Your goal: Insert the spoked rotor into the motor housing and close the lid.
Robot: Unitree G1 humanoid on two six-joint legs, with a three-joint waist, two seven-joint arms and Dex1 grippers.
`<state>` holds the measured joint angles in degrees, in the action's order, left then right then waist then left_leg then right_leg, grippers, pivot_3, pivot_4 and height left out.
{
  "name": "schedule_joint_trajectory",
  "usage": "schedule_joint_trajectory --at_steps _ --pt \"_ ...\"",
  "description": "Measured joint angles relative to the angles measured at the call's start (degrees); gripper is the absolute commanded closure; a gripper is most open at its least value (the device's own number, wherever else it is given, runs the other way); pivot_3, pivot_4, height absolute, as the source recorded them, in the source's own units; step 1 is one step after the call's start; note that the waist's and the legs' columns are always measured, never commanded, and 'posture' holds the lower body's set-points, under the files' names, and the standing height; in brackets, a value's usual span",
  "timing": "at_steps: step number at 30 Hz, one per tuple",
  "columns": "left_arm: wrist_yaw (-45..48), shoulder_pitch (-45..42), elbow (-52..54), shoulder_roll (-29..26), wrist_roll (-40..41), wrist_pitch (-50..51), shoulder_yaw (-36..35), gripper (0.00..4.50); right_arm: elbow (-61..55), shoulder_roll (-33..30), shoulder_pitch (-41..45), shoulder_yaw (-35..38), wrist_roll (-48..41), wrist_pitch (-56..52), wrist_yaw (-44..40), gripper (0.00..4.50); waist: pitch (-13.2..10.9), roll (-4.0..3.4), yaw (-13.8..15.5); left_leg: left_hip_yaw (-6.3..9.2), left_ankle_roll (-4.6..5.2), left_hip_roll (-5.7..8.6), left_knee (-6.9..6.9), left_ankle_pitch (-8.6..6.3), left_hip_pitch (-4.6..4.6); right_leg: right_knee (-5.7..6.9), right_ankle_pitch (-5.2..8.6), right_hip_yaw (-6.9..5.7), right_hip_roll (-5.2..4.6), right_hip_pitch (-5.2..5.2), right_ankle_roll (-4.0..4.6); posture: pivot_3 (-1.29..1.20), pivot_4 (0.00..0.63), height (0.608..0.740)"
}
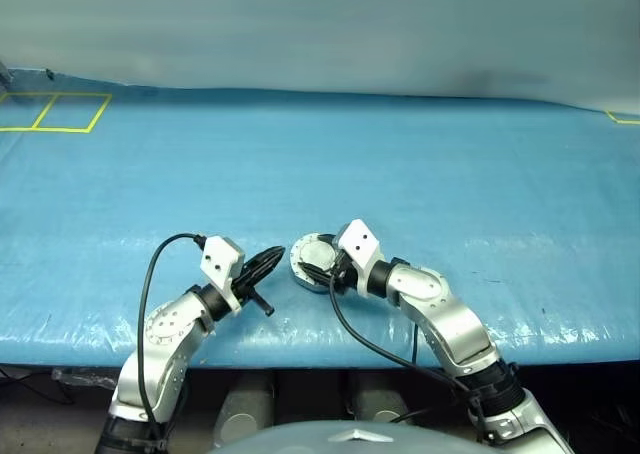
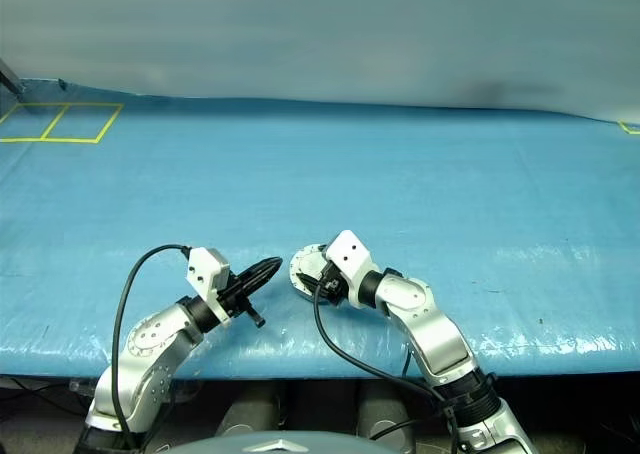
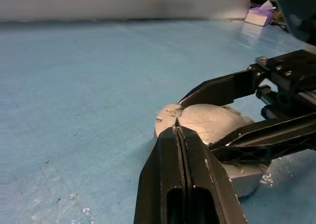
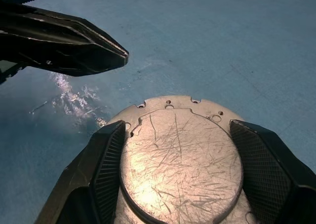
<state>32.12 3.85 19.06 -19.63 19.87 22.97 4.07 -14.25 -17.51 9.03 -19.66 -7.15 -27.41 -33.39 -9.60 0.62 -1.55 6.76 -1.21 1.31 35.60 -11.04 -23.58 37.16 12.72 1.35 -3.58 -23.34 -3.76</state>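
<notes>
Left eye view: blue table cover point(image 1: 400, 164), yellow tape squares point(image 1: 55, 112); right hand point(image 4: 175, 169) grips closed lid point(image 4: 180, 150), left hand point(image 3: 177, 130) pinched empty

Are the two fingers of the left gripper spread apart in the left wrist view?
No, the left gripper has its two black fingers pressed together, pointing at the closed lid.

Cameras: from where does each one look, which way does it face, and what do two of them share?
Head pair: look forward and down at the blue table and both arms.
Left wrist: looks along the shut left tool toward the lid.
Right wrist: looks along the right tool, which straddles the lid.
Shared: both wrist views show the lid and the other tool.
</notes>
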Motion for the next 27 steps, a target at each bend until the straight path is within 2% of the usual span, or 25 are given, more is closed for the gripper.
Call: schedule_joint_trajectory --at_steps 5,10,17,27 --pt "0.37 -8.55 0.04 -5.02 7.51 16.93 -3.03 4.50 -0.38 0.05 -0.31 -0.07 0.01 0.00 0.38 1.46 0.00 0.00 -0.16 0.05 0.00 0.00 -0.05 0.00 -0.01 -0.03 -0.01 -0.06 0.02 0.03 -0.01 0.00 0.150 0.740" --pt "3.63 -14.97 -0.15 -8.00 11.97 25.17 -2.77 4.50 -0.41 0.27 -0.36 -0.26 0.01 -0.01 0.73 1.46 0.00 0.00 -0.35 0.05 0.00 0.00 -0.08 0.01 0.00 -0.09 -0.02 -0.06 0.03 0.10 -0.04 0.00 0.150 0.740" --pt "7.13 -20.90 -3.60 -10.26 11.65 29.31 2.39 4.50 -0.42 0.39 -0.34 -0.42 0.01 -0.05 0.90 1.46 0.00 0.01 -0.48 0.05 0.00 0.00 -0.09 0.00 0.02 -0.12 -0.03 -0.06 0.04 0.13 -0.04 0.00 0.150 0.740" --pt "9.79 -25.64 -9.70 -10.97 6.08 27.44 8.48 4.50 -0.73 0.40 -0.60 -0.48 0.03 -0.23 1.16 1.46 0.01 0.01 -0.45 0.05 0.00 0.00 -0.10 0.01 0.03 -0.16 -0.03 -0.05 0.03 0.16 -0.04 0.00 0.150 0.740"
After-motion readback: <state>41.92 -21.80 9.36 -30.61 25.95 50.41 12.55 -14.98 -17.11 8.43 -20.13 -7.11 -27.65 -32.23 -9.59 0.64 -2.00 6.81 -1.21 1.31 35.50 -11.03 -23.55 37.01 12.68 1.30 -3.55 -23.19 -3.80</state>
